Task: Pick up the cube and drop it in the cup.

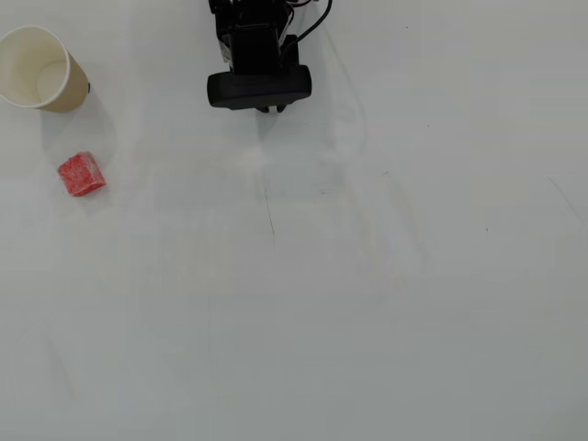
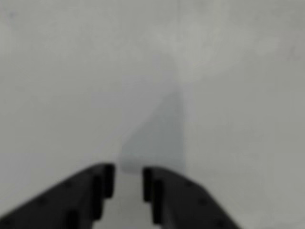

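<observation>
Our claw [image 2: 128, 183] shows at the bottom of the wrist view as two black fingers [image 2: 90, 191] with only a thin gap between them. We see nothing held in that gap, so the claw is nearly closed and empty. Below it, in that blurry view, there is just plain white table [image 2: 71, 71] and a soft grey shadow.

From the overhead view we find the cube [image 1: 82, 174] far over on the left side of the picture. It is small and red with little pale specks, and it sits flat on the table. Just above it in the picture stands the cup [image 1: 41, 69], near the top left corner. We can look right down into its pale inside, and its wall is tan. Cube and cup are near each other but do not touch.

At the top middle of the overhead view we see the black arm [image 1: 257, 64], with wires behind it. It is well apart from both the cube and the cup.
</observation>
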Robot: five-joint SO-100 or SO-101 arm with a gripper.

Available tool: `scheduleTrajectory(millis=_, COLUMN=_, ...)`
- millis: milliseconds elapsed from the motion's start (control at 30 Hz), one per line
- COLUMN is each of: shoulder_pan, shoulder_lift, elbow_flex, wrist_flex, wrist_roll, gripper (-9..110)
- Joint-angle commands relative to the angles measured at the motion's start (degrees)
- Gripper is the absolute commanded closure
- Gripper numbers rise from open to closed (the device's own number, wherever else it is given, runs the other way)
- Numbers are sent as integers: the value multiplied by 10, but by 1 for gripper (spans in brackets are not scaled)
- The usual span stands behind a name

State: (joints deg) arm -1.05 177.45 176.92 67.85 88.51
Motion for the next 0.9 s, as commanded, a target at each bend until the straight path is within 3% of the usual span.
scheduleTrajectory(millis=0, shoulder_pan=-23, shoulder_lift=23, elbow_flex=19, wrist_flex=1, wrist_roll=-2, gripper=98)
scheduleTrajectory(millis=133, shoulder_pan=-13, shoulder_lift=23, elbow_flex=19, wrist_flex=-14, wrist_roll=-3, gripper=98)
scheduleTrajectory(millis=867, shoulder_pan=-8, shoulder_lift=25, elbow_flex=19, wrist_flex=-499, wrist_roll=-14, gripper=98)
